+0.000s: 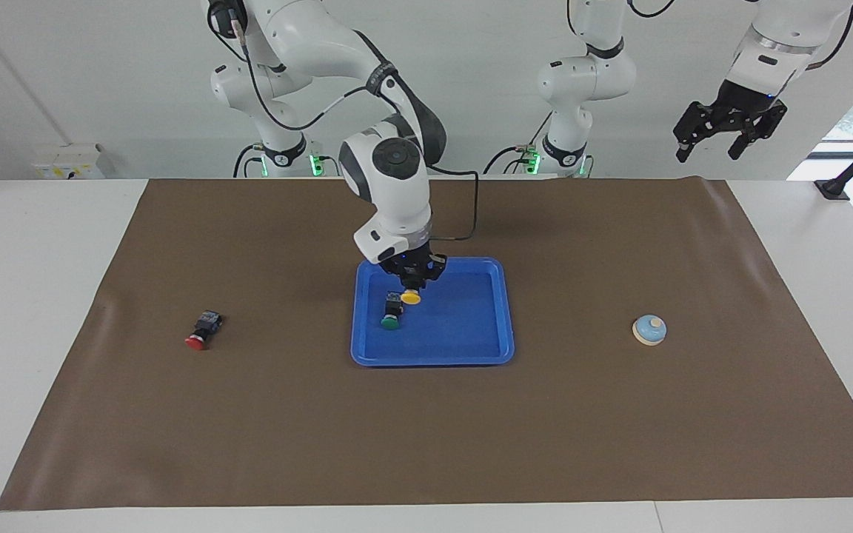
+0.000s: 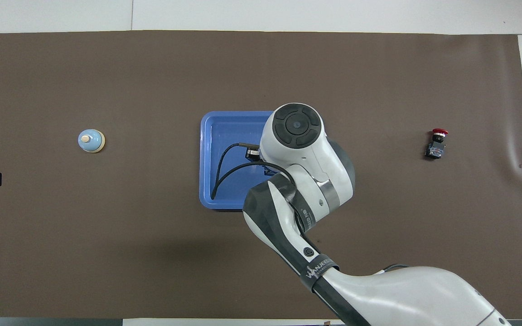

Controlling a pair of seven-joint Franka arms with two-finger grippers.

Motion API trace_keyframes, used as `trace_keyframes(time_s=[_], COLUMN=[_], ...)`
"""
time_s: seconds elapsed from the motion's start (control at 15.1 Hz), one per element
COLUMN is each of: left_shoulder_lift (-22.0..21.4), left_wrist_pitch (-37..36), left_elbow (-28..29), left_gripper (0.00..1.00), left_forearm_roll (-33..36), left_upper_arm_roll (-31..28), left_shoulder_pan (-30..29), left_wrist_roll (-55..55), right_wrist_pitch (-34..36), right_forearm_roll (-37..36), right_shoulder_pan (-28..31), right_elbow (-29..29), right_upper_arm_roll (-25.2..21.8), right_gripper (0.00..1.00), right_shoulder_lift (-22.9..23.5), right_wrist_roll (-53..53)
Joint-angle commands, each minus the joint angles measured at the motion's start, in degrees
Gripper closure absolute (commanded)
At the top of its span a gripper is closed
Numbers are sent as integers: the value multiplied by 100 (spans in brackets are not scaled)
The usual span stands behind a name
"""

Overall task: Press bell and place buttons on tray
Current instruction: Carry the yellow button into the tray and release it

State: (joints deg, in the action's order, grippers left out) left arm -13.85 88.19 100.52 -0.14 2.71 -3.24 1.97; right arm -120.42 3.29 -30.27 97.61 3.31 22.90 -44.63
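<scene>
My right gripper [image 1: 413,284] hangs over the blue tray [image 1: 482,348], shut on the yellow button [image 1: 411,297], which is held above the tray floor. The green button [image 1: 392,316] lies on its side in the tray, just beside the yellow one. In the overhead view the right arm covers both buttons and much of the tray [image 2: 211,136]. The red button [image 1: 202,330] [image 2: 437,144] lies on the mat toward the right arm's end. The light-blue bell [image 1: 649,329] [image 2: 91,141] stands toward the left arm's end. My left gripper [image 1: 724,137] waits open, raised high over the table's edge at its own end.
A brown mat [image 1: 426,444] covers most of the white table. A black cable loops from the right wrist over the tray. A black stand [image 1: 834,189] sits at the table corner by the left arm.
</scene>
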Motion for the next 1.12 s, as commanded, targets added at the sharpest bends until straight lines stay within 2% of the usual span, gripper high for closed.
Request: trace_keyframes(time_s=[0.0,0.13,0.26,0.46,0.66,0.73,0.92,0.99,1.06], left_shoulder_lift=[-56,-56,-56,-56,-56,-56,-56,-56,-56], left_wrist_pitch=[-82,-82,-82,-82,-82,-82,-82,-82,-82], left_elbow=[-6,-6,-6,-6,-6,-6,-6,-6,-6], left_gripper=[0,0,0,0,0,0,0,0,0], left_forearm_roll=[-39,-39,-39,-39,-39,-39,-39,-39,-39], left_upper_arm_roll=[-8,-8,-16,-17,-17,-8,-17,-17,-17], left_shoulder_pan=[7,7,7,7,7,7,7,7,7], left_wrist_roll=[31,31,31,31,31,31,31,31,31], right_wrist_pitch=[-77,-446,-482,-894,-939,-957,-983,-974,-957], right_forearm_roll=[-4,-74,-75,-75,-75,-75,-75,-66,-66], right_shoulder_pan=[-119,-59,-75,-76,-84,-84,-111,-120,-111], right_elbow=[-295,-199,-111,284,408,452,487,496,479], right_upper_arm_roll=[-41,-32,-41,-41,-41,-41,-41,-41,-41], right_gripper=[100,100,100,100,100,97,52,31,19], right_shoulder_lift=[381,443,452,391,364,355,329,329,329], right_wrist_roll=[-142,-116,-125,-107,-116,-116,-178,-195,-256])
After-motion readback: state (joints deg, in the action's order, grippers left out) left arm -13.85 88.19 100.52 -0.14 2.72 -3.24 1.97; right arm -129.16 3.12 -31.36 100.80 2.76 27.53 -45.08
